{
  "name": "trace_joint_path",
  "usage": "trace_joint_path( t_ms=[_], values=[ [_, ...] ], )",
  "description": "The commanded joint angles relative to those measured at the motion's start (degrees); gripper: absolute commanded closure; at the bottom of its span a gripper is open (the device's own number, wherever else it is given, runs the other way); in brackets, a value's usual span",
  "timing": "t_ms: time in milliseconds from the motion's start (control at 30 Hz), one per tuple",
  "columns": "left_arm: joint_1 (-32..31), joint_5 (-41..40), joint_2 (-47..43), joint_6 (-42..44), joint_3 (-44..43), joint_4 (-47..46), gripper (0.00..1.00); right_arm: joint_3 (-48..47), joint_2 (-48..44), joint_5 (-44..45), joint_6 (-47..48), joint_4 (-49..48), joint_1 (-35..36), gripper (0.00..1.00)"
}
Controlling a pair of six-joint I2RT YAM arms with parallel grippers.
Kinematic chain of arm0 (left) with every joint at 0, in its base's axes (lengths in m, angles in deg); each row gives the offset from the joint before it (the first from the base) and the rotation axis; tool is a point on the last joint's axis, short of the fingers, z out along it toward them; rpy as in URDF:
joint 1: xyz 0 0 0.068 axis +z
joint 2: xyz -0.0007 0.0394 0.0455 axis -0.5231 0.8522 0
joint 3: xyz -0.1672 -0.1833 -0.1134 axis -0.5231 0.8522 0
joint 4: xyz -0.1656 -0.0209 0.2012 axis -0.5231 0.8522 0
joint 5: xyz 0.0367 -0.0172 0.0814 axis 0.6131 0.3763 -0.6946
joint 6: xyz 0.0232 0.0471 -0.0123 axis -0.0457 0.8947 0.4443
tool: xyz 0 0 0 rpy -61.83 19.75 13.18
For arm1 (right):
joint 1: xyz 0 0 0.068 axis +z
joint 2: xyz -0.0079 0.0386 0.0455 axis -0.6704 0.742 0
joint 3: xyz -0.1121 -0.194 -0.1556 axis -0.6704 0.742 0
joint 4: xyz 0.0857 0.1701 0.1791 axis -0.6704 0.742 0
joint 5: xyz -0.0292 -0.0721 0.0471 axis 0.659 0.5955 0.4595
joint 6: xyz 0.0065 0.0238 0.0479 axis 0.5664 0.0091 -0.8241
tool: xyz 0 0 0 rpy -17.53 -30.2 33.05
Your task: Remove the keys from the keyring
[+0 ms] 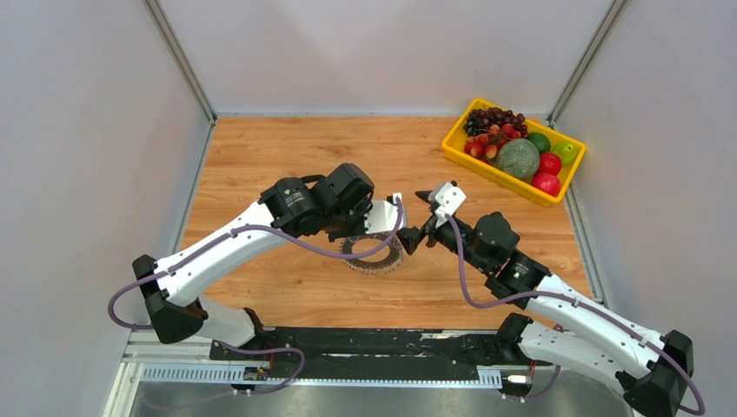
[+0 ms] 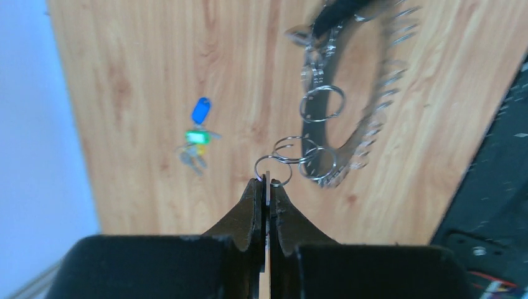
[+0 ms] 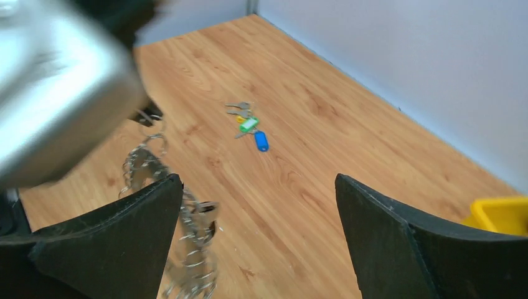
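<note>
Left arm [image 1: 228,247] and right arm [image 1: 569,306] extended forward and inward, ends nearly met. Left claw [image 2: 266,182] seen pinched tight. Right claw [image 3: 256,180] held spread, fingers [image 3: 386,227] well apart

White arms [image 1: 228,247], black joints [image 1: 292,205] and jaws, purple cables [image 1: 109,306].

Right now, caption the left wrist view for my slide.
Left tool pinches a small ring chained to the toothed keyring; tagged keys lie apart.
</note>
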State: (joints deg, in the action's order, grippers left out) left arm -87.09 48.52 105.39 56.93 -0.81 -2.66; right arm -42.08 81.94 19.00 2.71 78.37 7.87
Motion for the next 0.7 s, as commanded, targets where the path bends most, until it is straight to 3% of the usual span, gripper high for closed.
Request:
trace_joint_path(
  t_ms=[0,100,167,267,367,467,667],
  values=[
    [-3.8,-16.1,-2.7,13.0,-1.2,-3.5,1.00,0.0,0.7,13.2,-12.5,-1.0,-0.9,0.01],
    [-4.1,-19.7,-5.6,19.3,2.5,-11.3,1.00,1.2,0.2,18.9,-14.9,-1.6,-0.9,0.07],
    [-4.1,-19.6,-9.1,23.0,7.2,-21.3,1.00,2.4,-0.3,25.9,-16.0,-1.6,-0.9,0.15],
    [-2.9,-12.0,-14.4,29.4,17.8,-39.3,1.00,4.6,-2.4,28.9,-17.1,-2.2,-1.3,0.23],
    [0.0,-3.6,-19.8,35.6,27.1,-51.6,1.00,6.9,-4.8,23.4,-16.1,-5.7,-1.5,0.25],
    [2.0,7.2,-23.1,36.8,31.5,-55.6,1.00,9.0,-6.8,16.3,-14.5,-9.4,-1.5,0.28],
    [2.3,13.7,-27.8,34.2,36.3,-59.1,1.00,9.6,-6.1,-1.4,-11.9,-12.6,-1.5,0.40]
  ],
)
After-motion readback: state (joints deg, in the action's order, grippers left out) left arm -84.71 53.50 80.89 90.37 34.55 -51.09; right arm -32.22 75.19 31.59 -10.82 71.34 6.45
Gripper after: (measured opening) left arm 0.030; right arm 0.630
